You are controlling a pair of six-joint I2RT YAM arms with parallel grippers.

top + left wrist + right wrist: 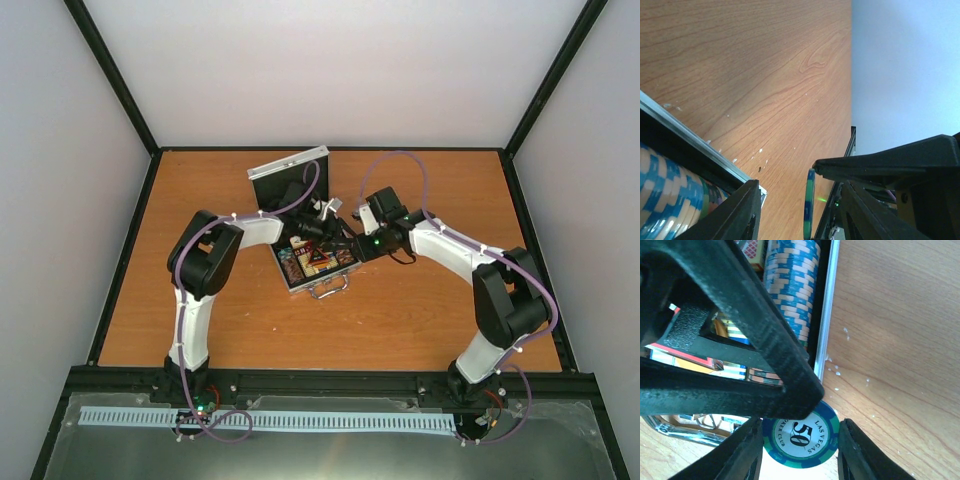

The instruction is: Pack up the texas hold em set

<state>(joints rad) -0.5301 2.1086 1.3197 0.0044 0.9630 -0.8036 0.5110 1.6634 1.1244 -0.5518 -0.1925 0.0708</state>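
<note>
The silver case (318, 284) lies open mid-table, its lid (290, 178) standing up at the back. Inside are chip stacks (790, 290) and an orange triangular button (320, 262). My right gripper (800, 452) is shut on the edges of a blue-green "50" chip (800, 437), which hangs just outside the case's aluminium rim (824, 315). My left gripper (800, 215) is open and straddles that chip (810, 205), seen edge-on, without touching its faces. One left finger (765, 340) crosses in front of the chip's top. In the top view the two grippers (340, 236) meet above the case's right side.
Blue and tan chips (670, 200) fill the case next to its rim (690, 140). The case's metal handle (330, 291) faces the near edge. Bare wooden table (430, 310) surrounds the case, enclosed by white walls and a black frame.
</note>
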